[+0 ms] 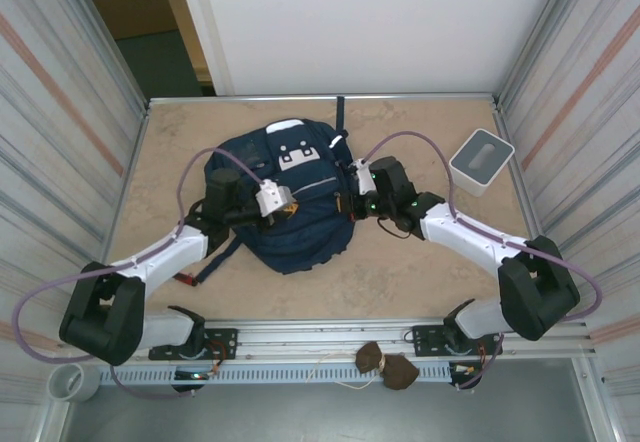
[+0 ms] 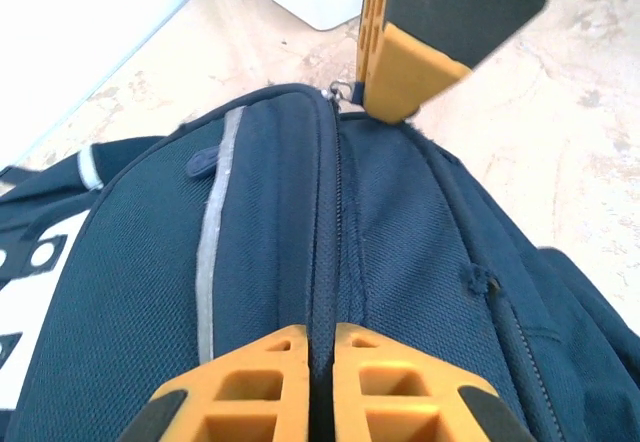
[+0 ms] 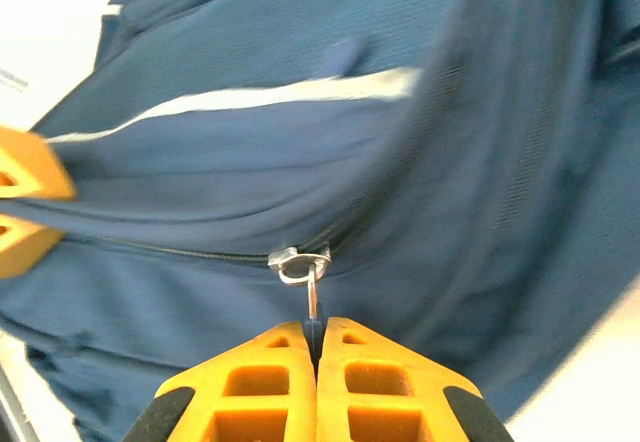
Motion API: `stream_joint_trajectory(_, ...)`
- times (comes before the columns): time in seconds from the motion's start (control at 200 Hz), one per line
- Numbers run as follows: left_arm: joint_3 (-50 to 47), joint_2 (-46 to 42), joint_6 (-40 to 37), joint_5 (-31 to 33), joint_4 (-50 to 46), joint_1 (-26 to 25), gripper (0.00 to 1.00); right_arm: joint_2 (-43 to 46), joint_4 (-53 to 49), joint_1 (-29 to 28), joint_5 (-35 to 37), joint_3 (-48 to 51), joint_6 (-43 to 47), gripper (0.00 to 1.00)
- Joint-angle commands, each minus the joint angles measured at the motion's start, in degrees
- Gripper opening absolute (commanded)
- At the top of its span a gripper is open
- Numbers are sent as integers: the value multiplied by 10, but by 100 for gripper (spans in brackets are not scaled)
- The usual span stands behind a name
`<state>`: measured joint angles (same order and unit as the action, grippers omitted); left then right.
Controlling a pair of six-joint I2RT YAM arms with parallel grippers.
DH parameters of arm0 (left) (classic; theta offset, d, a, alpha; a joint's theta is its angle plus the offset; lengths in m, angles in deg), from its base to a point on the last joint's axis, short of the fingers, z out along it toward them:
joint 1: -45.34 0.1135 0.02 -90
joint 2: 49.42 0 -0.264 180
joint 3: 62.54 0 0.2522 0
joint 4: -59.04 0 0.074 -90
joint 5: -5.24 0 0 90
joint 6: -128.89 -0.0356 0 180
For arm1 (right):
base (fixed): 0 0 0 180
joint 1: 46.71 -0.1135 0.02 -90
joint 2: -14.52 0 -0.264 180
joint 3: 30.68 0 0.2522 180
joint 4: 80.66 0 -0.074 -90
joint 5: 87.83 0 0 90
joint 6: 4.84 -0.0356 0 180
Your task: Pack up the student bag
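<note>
So the bag (image 1: 300, 240) is lying flat about mid-tabletop, a bit toward the far edge, with an arm reaching onto it from each side. There's a white box (image 1: 481, 160) near the far right corner, well apart from the bag and not blocking either arm, and a couple of brown lumps (image 1: 387, 365) sit on the rail along the near edge. The overhead shot doesn't really let you read the fingers tbh, but the wrist cams do. The left hand (image 2: 322, 337) is pinched together on the bag's zip seam. The right hand (image 3: 315, 330) is clamped on the little metal zip pull (image 3: 297, 259) at the bag's right side. The left cam also catches the right hand's orange finger right by that pull, with the box on the tabletop beyond it.
</note>
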<state>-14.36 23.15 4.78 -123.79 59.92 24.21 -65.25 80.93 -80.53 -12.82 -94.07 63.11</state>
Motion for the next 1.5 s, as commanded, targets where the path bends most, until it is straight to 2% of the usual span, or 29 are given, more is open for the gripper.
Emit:
stream_joint_trajectory(0.0, -11, -19, 26, -24, 53, 41, 0, 7, -33, 22, 47, -13, -17, 0)
stream_joint_trajectory(0.1, 3, -2, 13, -6, 15, 43, 7, 6, -9, 7, 32, -12, -16, 0)
stream_joint_trajectory(0.185, 17, 5, 18, -5, -3, 42, 24, 4, -1, -2, 24, -16, -16, 0)
stream_joint_trajectory(0.245, 26, 3, 19, 2, -18, 33, 32, 4, 5, -7, 18, -16, -18, 0)
stream_joint_trajectory(0.376, 35, -10, -12, 62, -44, -11, 47, 7, 16, -19, 13, -14, -20, 0)
stream_joint_trajectory(0.506, 53, -8, -32, 113, -66, -58, 55, 12, 27, -28, 10, -12, -22, 0)
stream_joint_trajectory(0.656, 83, 20, -62, 154, -83, -109, 59, 23, 42, -38, 3, -7, -25, 0)
stream_joint_trajectory(0.867, 139, 84, -74, 145, -96, -134, 51, 52, 61, -56, 2, 13, -26, 0)
stream_joint_trajectory(1.097, 159, 96, -100, 108, -102, -134, 17, 92, 66, -66, 12, 45, -22, 0)
stream_joint_trajectory(1.167, 151, 80, -106, 71, -98, -128, 9, 98, 50, -66, 19, 48, -10, 0)
stream_joint_trajectory(1.227, 138, 57, -100, 8, -90, -112, 4, 103, 27, -61, 26, 47, 5, 0)
stream_joint_trajectory(1.348, 86, 10, -51, -128, -18, -55, 4, 105, -25, -25, 6, 40, 34, 0)
stream_joint_trajectory(1.498, 59, -9, -50, -161, -23, -19, 4, 75, -81, 28, -14, 18, 42, 0)
